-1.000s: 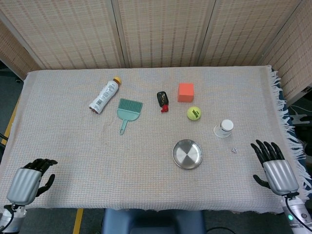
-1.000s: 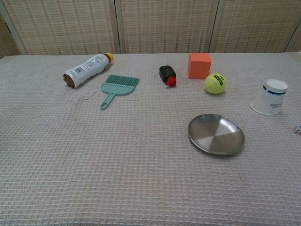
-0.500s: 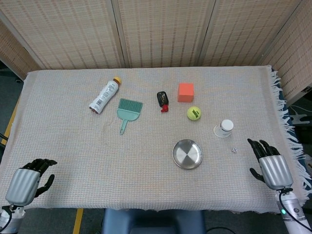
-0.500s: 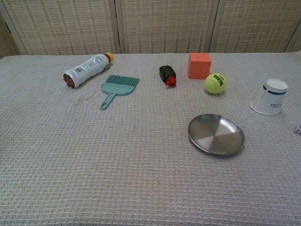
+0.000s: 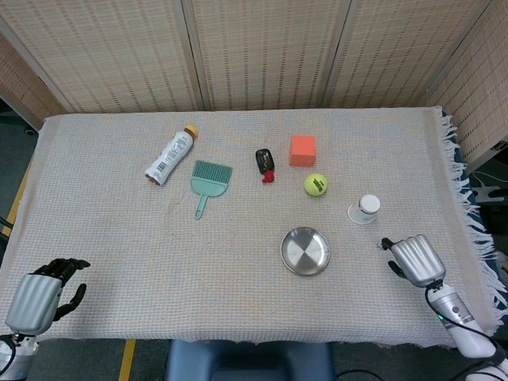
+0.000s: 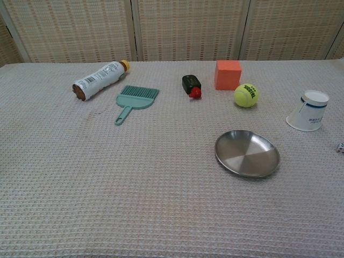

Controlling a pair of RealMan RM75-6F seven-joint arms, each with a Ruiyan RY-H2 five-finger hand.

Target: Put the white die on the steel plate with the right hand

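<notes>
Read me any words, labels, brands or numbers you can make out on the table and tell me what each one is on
No text here reads clearly.
Bottle: label print, too small to read.
Tennis ball: dark brand print, blurred.
White cup: blue band and small marks, unreadable.
White die: at the frame edge, pips cannot be counted.

Bottle, brush, orange cube, tennis ball, cup

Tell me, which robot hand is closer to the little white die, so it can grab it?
The right hand. It sits right beside the white die, just right of the steel plate. The left hand waits at the table's near left corner, with the plate between it and the die.
</notes>
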